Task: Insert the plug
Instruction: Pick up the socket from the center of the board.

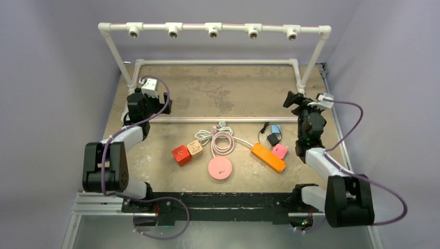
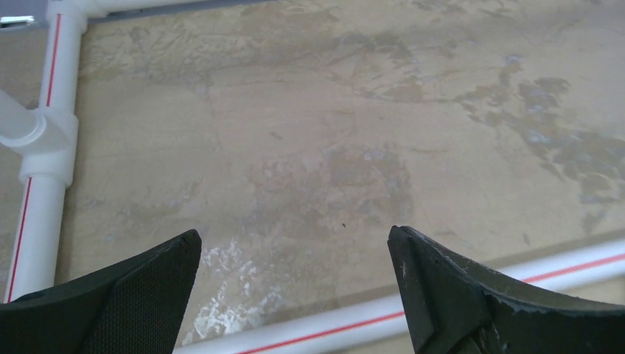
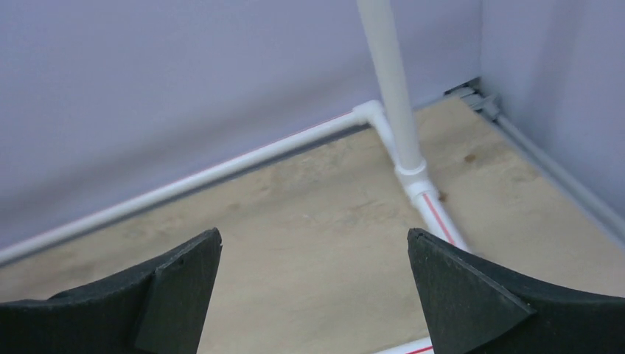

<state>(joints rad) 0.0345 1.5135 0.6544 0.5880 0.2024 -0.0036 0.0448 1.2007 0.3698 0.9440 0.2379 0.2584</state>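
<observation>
The left gripper (image 2: 295, 243) and the right gripper (image 3: 315, 240) are being held with jaws spread wide, and nothing is being gripped by either. The plug (image 1: 273, 139), small and black with a thin dark cord curling behind it, is being left lying on the table (image 1: 218, 93) just behind the orange power strip (image 1: 268, 157), between a pink adapter (image 1: 280, 151) and a blue block (image 1: 276, 129), well apart from both grippers.

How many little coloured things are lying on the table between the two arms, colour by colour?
Red: 1 (red cube)
Tan: 1 (tan cube)
Pink: 2 (pink disc, pink plug)
Orange: 1 (orange strip)
Black: 1 (black plug)
Blue: 1 (blue plug)
White: 1 (white cable)
Total: 8
</observation>
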